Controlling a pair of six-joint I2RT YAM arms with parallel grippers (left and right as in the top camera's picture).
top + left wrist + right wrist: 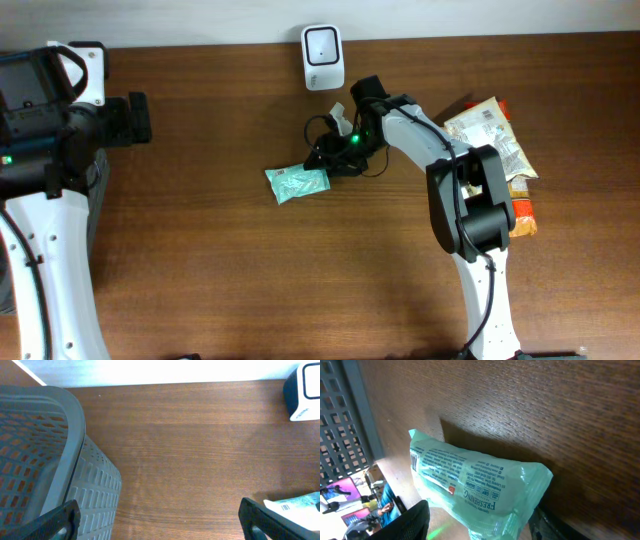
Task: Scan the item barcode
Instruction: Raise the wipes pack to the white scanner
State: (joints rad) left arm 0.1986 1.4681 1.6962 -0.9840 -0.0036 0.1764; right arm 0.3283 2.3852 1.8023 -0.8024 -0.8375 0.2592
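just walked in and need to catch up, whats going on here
The right arm is working on a green packet lying on the table near the scanner. Its jaws sit around the packet's end, but a firm grip can't be confirmed. The left arm sits with jaws open by the basket. More packets are piled beside the right arm.

A dark brown wood-grain table [250, 280] fills the scene. A plain white wall [200, 20] runs along its far edge. A grey perforated plastic basket [40, 460] stands at the left. The lighting is bright and even.
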